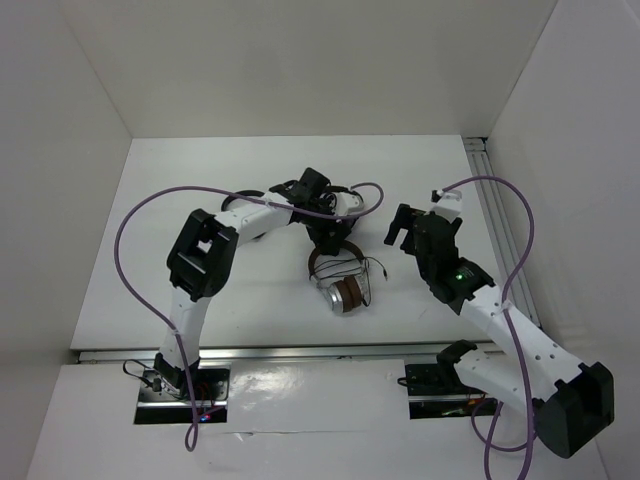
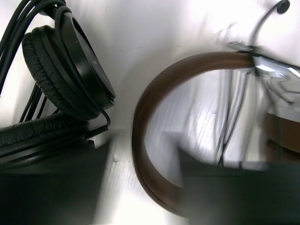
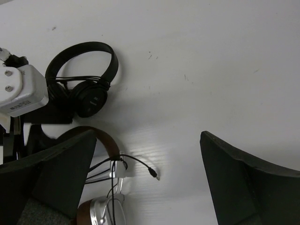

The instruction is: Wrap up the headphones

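The headphones (image 1: 338,285) lie mid-table with a brown headband (image 2: 140,122), brown pads and silver earcups (image 3: 101,213). Their thin black cable (image 3: 133,161) loops around the headband's end, and its plug (image 3: 153,174) lies loose on the table. My left gripper (image 1: 325,238) is low over the headband. Its jaws are open and straddle the band (image 2: 143,187), which lies against the right finger with a gap to the left one. My right gripper (image 1: 400,228) hovers open and empty to the right of the headphones, with the plug on the table below and a little to its left.
A small all-black pair of headphones (image 3: 84,79) lies just behind the brown pair and close to the left gripper's left finger (image 2: 65,70). More black headphones lie partly hidden under the left arm (image 1: 290,190). An aluminium rail (image 1: 495,200) runs along the table's right edge.
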Action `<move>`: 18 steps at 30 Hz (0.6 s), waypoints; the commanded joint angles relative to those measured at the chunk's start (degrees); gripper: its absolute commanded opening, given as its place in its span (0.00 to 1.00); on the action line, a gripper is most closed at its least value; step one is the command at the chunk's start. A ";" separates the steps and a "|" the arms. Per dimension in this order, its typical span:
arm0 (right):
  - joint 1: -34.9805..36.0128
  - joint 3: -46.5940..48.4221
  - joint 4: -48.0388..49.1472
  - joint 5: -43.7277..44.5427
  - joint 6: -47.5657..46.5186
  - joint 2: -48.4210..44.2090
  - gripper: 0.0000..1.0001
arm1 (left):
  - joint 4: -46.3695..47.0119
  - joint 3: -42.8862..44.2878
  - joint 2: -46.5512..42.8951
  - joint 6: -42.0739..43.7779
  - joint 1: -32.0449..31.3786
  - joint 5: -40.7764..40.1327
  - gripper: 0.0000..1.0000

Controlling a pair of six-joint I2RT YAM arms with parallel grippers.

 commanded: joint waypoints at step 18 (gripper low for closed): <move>-0.39 4.03 -0.69 -5.91 -1.19 -3.88 0.99 | -3.13 6.87 -19.13 -11.40 -4.25 -11.77 1.00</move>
